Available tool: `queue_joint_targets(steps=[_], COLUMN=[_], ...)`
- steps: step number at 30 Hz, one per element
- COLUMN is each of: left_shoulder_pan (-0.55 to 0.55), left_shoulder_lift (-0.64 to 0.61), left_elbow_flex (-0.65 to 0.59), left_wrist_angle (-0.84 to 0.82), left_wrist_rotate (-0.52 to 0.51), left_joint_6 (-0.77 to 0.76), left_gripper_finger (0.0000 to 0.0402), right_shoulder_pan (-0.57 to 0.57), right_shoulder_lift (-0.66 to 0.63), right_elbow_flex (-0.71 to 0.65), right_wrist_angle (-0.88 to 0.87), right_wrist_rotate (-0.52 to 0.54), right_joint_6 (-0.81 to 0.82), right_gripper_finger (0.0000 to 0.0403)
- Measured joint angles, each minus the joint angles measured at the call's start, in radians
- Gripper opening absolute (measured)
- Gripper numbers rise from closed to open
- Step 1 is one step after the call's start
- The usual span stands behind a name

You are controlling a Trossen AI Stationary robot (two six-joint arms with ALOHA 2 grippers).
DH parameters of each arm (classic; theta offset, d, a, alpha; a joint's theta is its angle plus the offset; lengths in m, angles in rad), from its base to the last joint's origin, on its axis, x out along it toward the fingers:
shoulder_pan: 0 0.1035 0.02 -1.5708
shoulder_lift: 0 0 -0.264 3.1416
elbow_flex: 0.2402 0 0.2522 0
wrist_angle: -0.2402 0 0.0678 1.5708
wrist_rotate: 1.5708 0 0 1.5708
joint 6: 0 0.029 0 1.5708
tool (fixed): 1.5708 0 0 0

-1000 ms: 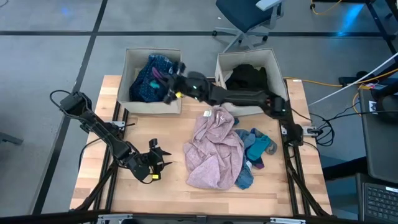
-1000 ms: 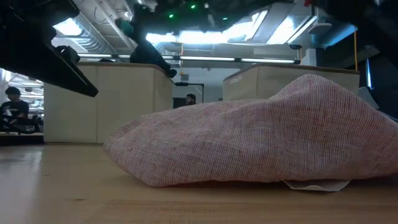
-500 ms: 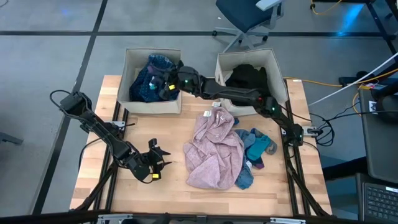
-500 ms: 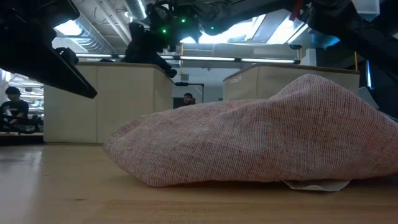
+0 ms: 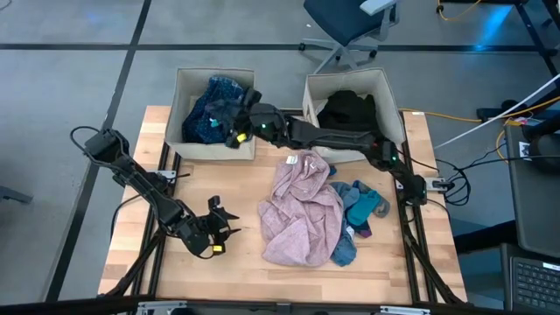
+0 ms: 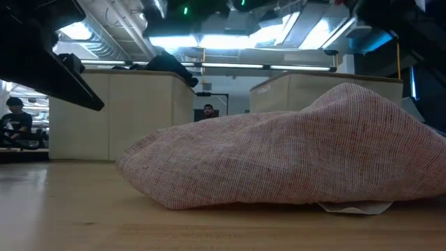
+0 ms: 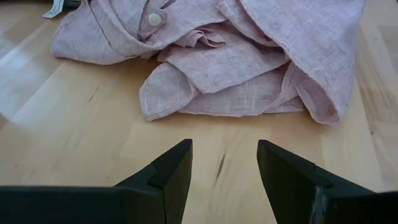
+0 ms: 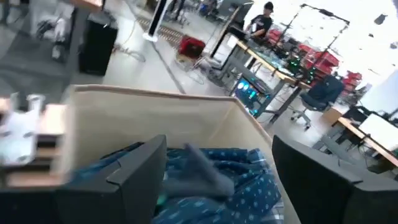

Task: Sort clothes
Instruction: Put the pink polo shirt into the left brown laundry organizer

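A pink shirt [image 5: 302, 210] lies crumpled on the table's middle, also seen in the low view [image 6: 293, 157] and the left wrist view [image 7: 236, 56]. Teal socks [image 5: 365, 206] and a blue piece [image 5: 346, 251] lie against its right side. The left bin [image 5: 186, 87] holds blue and navy dotted clothes [image 5: 210, 109]; the right bin [image 5: 389, 92] holds black ones [image 5: 348, 109]. My right gripper [image 5: 234, 120] hangs open over the left bin, above the dotted cloth [image 8: 242, 180]. My left gripper [image 5: 220, 226] stands open near the table, left of the pink shirt, with nothing between its fingers [image 7: 171, 171].
A small white paper tag [image 5: 292, 160] lies at the shirt's far edge. Both beige bins stand along the table's far edge. Bare wood [image 5: 210, 179] spreads left of the shirt. An office chair [image 5: 350, 26] stands beyond the table; people show in the room behind.
My right gripper has opened and stayed over the left bin. In the low view it has stayed near the top of the picture. The clothes on the table have not moved.
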Motion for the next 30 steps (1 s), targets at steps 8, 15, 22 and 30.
queue_joint_targets(steps=[8, 15, 22, 30], left_shoulder_pan=[0.0, -0.005, 0.003, 0.004], left_shoulder_lift=[0.0, 0.0, 0.0, 0.0], left_elbow_flex=[0.0, 0.0, 0.0, 0.0], left_wrist_angle=[-0.012, -0.01, -0.001, 0.076], left_wrist_rotate=[0.0, -0.001, -0.025, -0.066], left_joint_6=[-0.004, -0.02, 0.0, 0.049], left_gripper_finger=[0.0172, 0.0172, 0.0172, 0.0172], right_shoulder_pan=[0.147, 0.25, 0.345, 0.469], right_shoulder_lift=[-0.151, -0.222, -0.224, -0.3], right_elbow_flex=[-0.001, 0.0, -0.138, -0.435], right_wrist_angle=[-0.515, -0.889, -1.004, -0.969], right_wrist_rotate=[0.012, 0.008, 0.039, 0.096], right_joint_6=[0.049, 0.239, 0.42, 0.591], right_gripper_finger=[0.0293, 0.0293, 0.0293, 0.0293])
